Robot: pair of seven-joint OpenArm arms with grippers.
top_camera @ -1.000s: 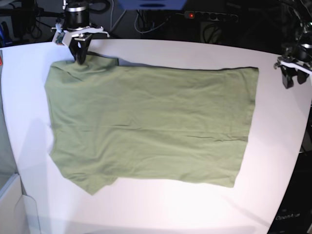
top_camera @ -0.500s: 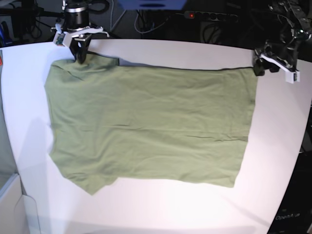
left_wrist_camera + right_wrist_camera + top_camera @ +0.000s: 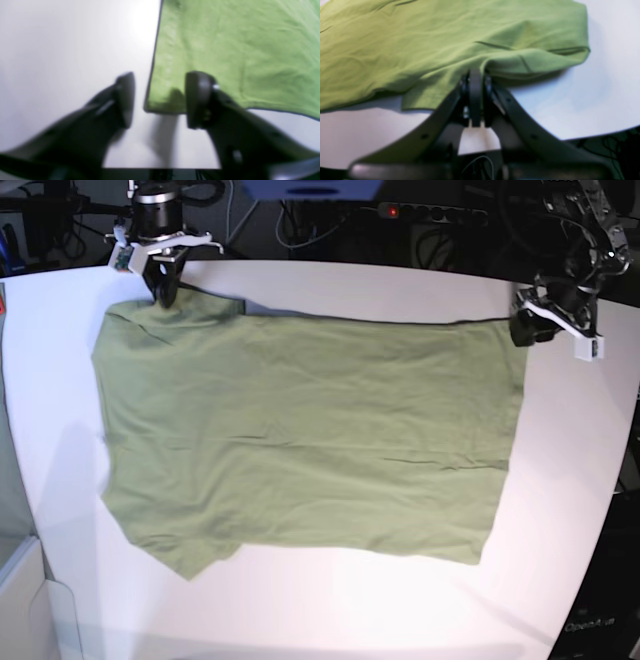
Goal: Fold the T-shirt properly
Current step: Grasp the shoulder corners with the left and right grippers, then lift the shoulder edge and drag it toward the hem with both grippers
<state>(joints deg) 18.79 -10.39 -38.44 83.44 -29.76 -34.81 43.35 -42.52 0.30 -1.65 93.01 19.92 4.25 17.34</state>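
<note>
The olive-green T-shirt [image 3: 300, 430] lies spread flat on the white table [image 3: 330, 610], with its hem at the right and its sleeves at the left. My right gripper [image 3: 162, 292] is at the far left and shut on the sleeve cloth. The right wrist view shows its fingertips [image 3: 476, 75] pinching a raised fold of the shirt [image 3: 420, 45]. My left gripper [image 3: 522, 330] is at the far right hem corner. In the left wrist view it is open [image 3: 160, 100], with the shirt's corner [image 3: 225, 50] between its two fingers. The white tag is hidden.
Dark cables and a power strip with a red light [image 3: 430, 212] lie behind the table's far edge. A pale bin [image 3: 25, 600] stands off the front left corner. Bare table surrounds the shirt at the front and right.
My left gripper has moved in from the right table edge to the shirt's far right hem corner. The right gripper and the shirt have stayed put.
</note>
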